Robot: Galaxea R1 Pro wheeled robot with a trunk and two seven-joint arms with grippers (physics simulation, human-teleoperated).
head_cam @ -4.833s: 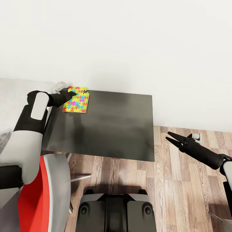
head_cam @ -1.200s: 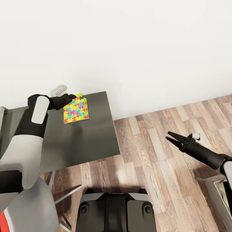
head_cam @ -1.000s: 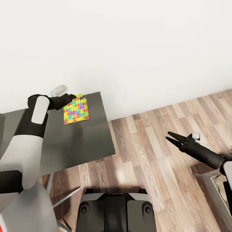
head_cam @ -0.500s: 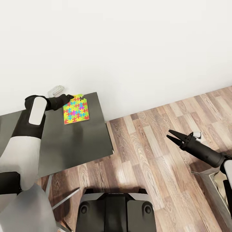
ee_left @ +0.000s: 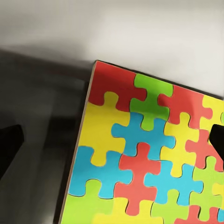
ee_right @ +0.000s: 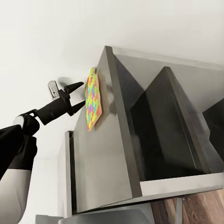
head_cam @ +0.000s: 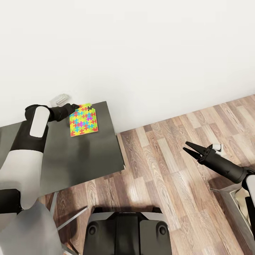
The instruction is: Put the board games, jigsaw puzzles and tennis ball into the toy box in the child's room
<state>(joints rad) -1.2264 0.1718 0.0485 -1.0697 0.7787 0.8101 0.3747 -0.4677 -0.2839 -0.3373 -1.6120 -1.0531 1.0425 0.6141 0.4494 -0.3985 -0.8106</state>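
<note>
Dark cabinet top (head_cam: pixel 85 156) under jigsaw puzzle (head_cam: pixel 83 120), not gripper-held (head_cam: pixel 75 108)

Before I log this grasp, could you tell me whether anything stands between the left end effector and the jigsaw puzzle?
Nothing visible stands in the way. The left end effector is already at the far edge of the jigsaw puzzle, over the dark cabinet top. It has no grip on the puzzle.

A jigsaw puzzle (head_cam: pixel 83 120), a thin flat square patterned in red, yellow, green and blue interlocking pieces, is lying near the far corner of a dark grey top (head_cam: pixel 85 156), close beside the white wall.
</note>
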